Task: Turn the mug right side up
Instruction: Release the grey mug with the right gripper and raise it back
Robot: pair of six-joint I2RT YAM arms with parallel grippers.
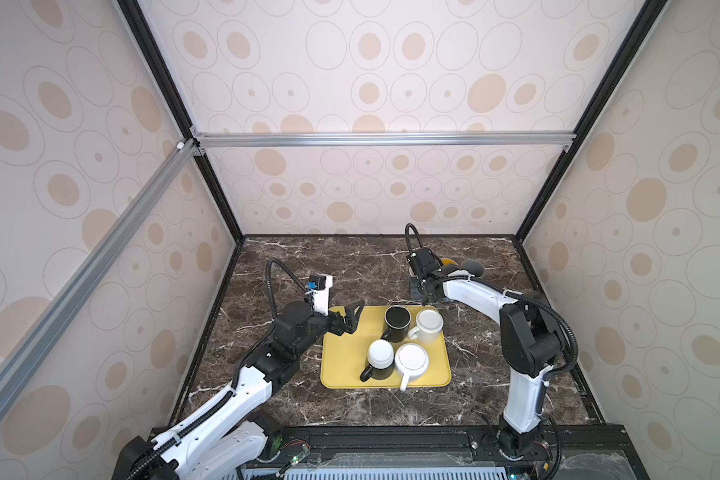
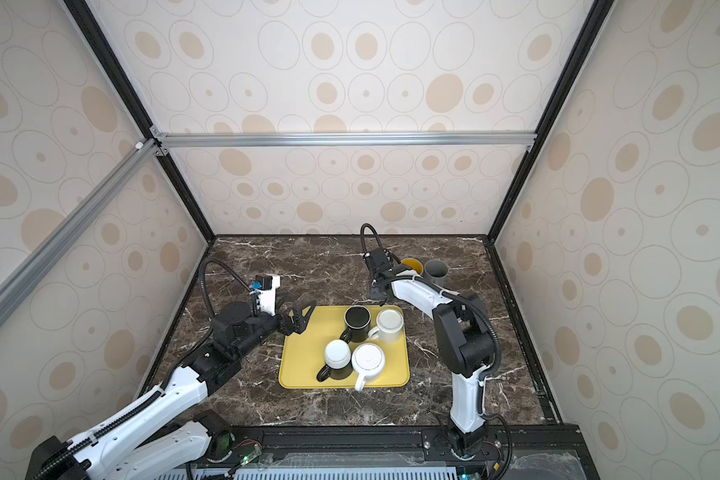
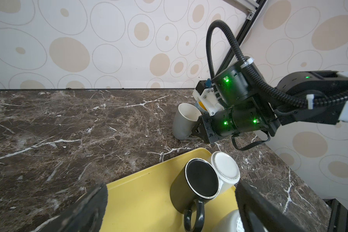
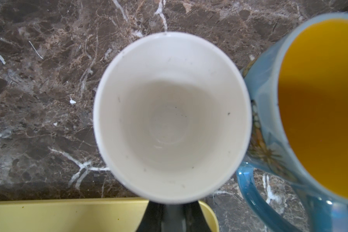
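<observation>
**A robot test cell, dressed up as a bit of kitchen counter**

We're looking into a boxed-in rig: black corner posts (image 1: 159, 70) and a silver aluminium rail (image 1: 383, 139) frame wall panels (image 1: 391, 45) papered in beige ovals, closing off a small marble-look tabletop (image 1: 329, 262). Two white-and-black robot arms, the left arm (image 1: 242, 390) and the right arm (image 1: 524, 345), rise from a black mounting rail (image 1: 391, 442) along the near edge, cables looping, green status lights (image 3: 226, 80) glowing on the joints. The homely touch is a yellow tray (image 1: 341, 361) of mugs (image 1: 398, 318) sitting on the marble.
</observation>
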